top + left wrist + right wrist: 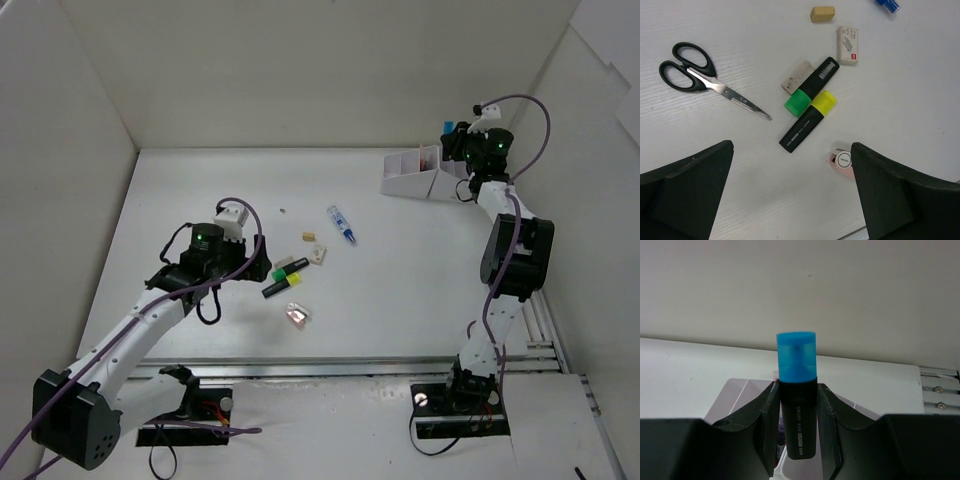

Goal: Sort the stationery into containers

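Fingers of right gripper are pinching blue-capped marker upright, hanging just over white organiser. Fingers of left gripper are standing spread wide above table, holding nothing. Mostly undone: scissors, green marker, yellow marker, beige eraser and blue-tipped tube are lying loose.

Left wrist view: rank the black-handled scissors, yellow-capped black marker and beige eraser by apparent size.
1. Black-handled metal scissors
2. Yellow-capped black marker
3. Small beige block eraser
All lie flat; ranking is clear.
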